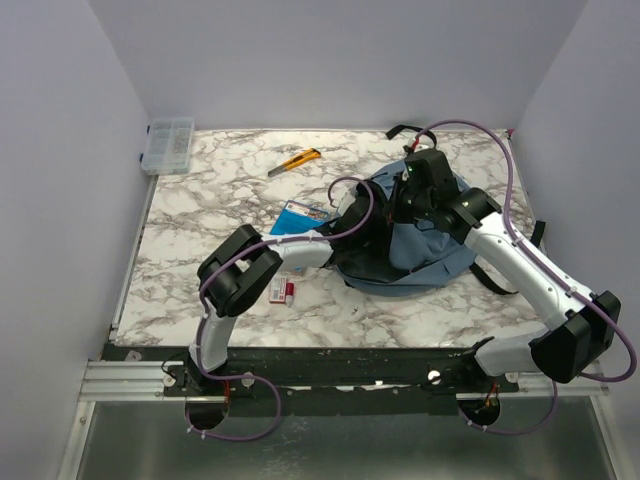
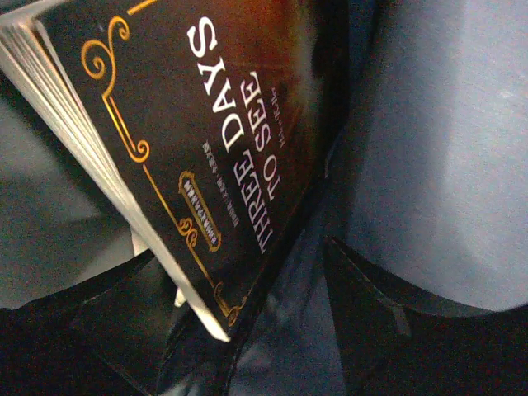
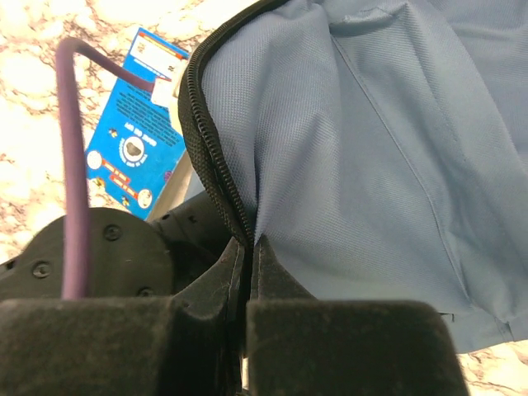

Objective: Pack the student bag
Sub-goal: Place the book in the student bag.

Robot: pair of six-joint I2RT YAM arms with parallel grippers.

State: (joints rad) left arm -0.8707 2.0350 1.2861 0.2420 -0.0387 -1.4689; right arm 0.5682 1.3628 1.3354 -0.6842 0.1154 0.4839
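1. White-and-grey marble-pattern bench (image 1: 200,230) carries everything.
2. Student bag (image 1: 425,250): large soft dusty-blue fabric backpack with black webbing straps. It lies right of centre on the bench, with its dark zipper mouth facing left toward the left arm.
3. Right hand (image 3: 250,247): fingers pressed fully together, pinching the bag's zipper edge where the black zipper tape meets the blue fabric. No gap shows between the pads.
4. Left hand (image 2: 243,285): reaches inside the bag mouth with its fingers spread wide. The book's lower corner sits between them, close to one finger and clear of the other, so nothing is clamped.
5. Black softcover book (image 2: 206,148) with gold ornamental scrollwork stands tilted inside the bag, blue lining on both sides. The title in white capitals reads "THREE DAYS TO SEE". The smaller lines under it and the gold panel text are too small to read.
6. Clear plastic compartment box (image 1: 169,146) sits at the far-left corner of the bench, well apart from the bag.
7. Flat blue printed card pack (image 1: 300,216) lies just left of the bag mouth, partly under the left arm. It has white and red print, illegible.
8. Yellow-and-black utility knife (image 1: 295,160) lies at the far side, between the box and the bag.
9. Small red-and-white packet (image 1: 285,290) lies beside the left arm's elbow; label unreadable.
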